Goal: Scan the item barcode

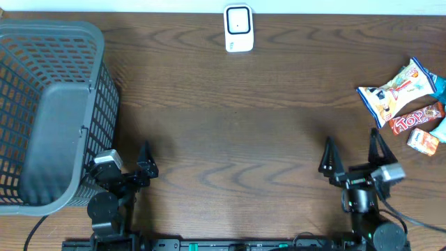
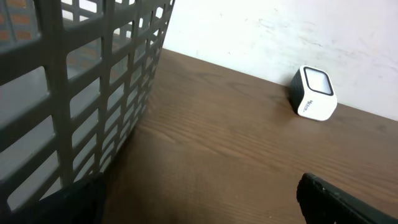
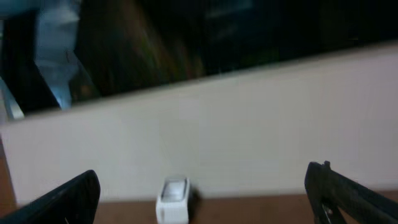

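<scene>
The white barcode scanner stands at the table's far edge, its window facing me; it also shows in the left wrist view as the scanner and, blurred, in the right wrist view as the scanner. The items lie at the far right: a yellow-white snack bag, a red bar and a small orange box. My left gripper is open and empty beside the basket. My right gripper is open and empty, left of the items.
A large grey mesh basket fills the left side, and its wall is close against my left gripper. A blue packet pokes in at the right edge. A pale wall runs behind the table.
</scene>
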{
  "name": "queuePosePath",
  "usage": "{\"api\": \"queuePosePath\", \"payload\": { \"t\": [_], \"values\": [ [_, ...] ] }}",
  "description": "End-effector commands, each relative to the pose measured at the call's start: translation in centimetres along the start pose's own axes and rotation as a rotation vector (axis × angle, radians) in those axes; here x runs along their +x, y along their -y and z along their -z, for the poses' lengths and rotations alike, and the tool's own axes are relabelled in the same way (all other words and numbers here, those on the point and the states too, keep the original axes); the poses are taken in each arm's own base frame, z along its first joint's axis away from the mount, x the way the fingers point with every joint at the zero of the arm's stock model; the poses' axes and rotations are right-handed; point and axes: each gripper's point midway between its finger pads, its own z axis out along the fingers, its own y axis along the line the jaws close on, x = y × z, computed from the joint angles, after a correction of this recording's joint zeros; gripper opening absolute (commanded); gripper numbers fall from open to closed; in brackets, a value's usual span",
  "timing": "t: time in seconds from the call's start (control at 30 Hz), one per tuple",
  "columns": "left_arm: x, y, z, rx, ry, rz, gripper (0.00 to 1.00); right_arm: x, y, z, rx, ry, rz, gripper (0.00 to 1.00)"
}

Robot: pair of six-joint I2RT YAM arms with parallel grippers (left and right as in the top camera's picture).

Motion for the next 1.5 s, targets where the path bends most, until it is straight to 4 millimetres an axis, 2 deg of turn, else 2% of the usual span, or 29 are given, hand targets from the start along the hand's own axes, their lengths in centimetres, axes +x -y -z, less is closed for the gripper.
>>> {"api": "queuePosePath", "payload": {
  "t": [0.0, 0.13, 0.27, 0.6, 0.97, 1.17, 1.3, 1.47],
  "values": [
    [1.3, -0.4, -0.2, -0.012, -0.03, 0.0, 0.98, -1.1, -0.4, 0.2, -0.014, 0.057, -0.025, 0.99],
    [1.3, -0.4, -0.2, -0.012, -0.03, 0.0, 0.98, -2.5, -0.7, 0.3, -0.033, 0.113, -0.069, 0.99],
    [1.3, -0.4, -0.2, -0.012, -0.03, 0.0, 0.98, -3.0, -0.9, 0.4, -0.042, 0.138, -0.09, 0.99],
    [1.3, -0.4, -0.2, -0.012, -0.03, 0.0, 0.98, -2.3, -0.8, 0.4, -0.044, 0.123, -0.122, 0.99],
    [1.3, -0.4, -0.2, -0.012, -0.03, 0.0, 0.98, 2.2, 3.0, 0.5, 0.154, -0.04, -0.124, 0.99],
    [1.3, -0.4, -0.2, -0.012, -0.03, 0.0, 0.98, 4.4, 3.9, 0.8, 0.195, -0.135, -0.006, 0.99],
    [1.3, -0.4, -0.2, -0.012, -0.03, 0.0, 0.98, 6.7, 4.6, 1.4, 0.221, -0.238, 0.046, 0.99],
    [1.3, -0.4, -0.2, -0.012, -0.03, 0.0, 0.98, 9.5, 6.6, 2.9, 0.335, -0.36, 0.058, 0.99]
  ]
}}
